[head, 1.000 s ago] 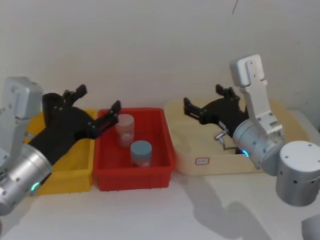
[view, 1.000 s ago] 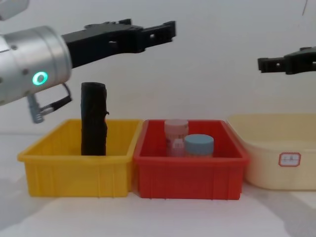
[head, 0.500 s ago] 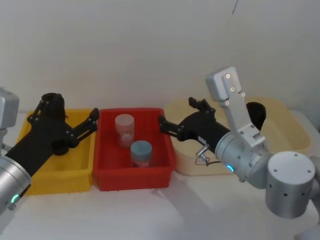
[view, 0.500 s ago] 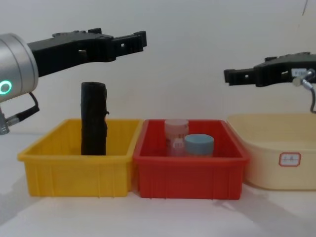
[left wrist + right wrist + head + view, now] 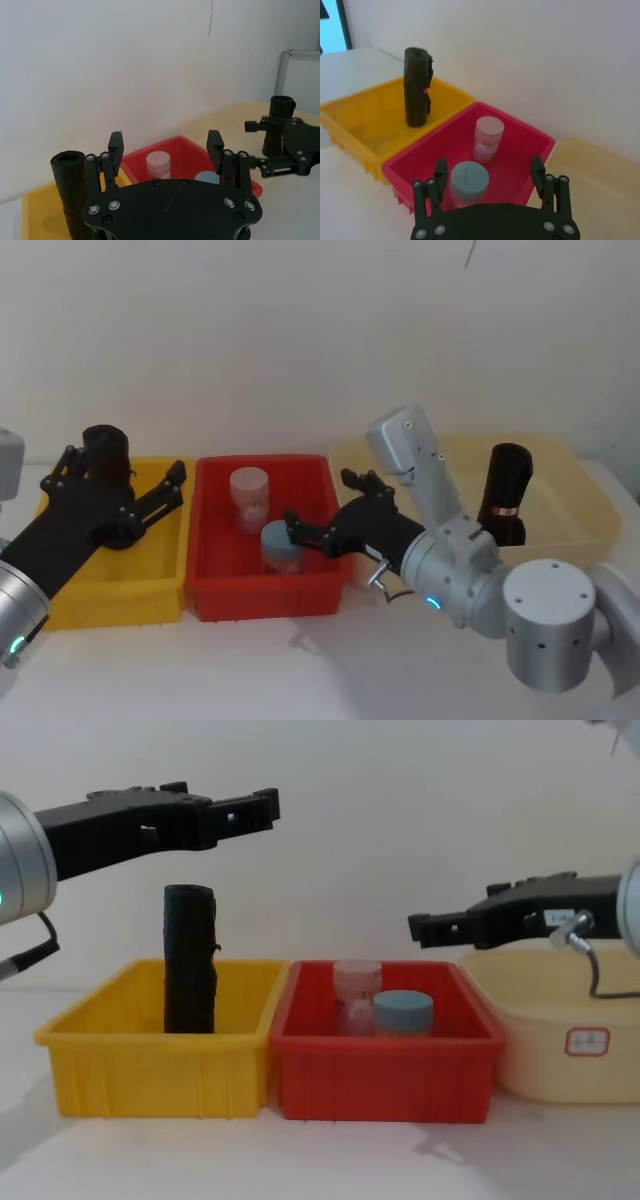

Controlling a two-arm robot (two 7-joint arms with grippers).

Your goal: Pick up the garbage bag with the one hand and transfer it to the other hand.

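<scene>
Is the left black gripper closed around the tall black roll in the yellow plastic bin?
No, in the chest view the left gripper hangs open above the roll, clear of its top.

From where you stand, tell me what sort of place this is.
Probably a robot test bench in a lab: a white table against a plain white wall, a yellow bin, red bin and cream tub lined up, and the left gripper and right gripper open above them.
</scene>
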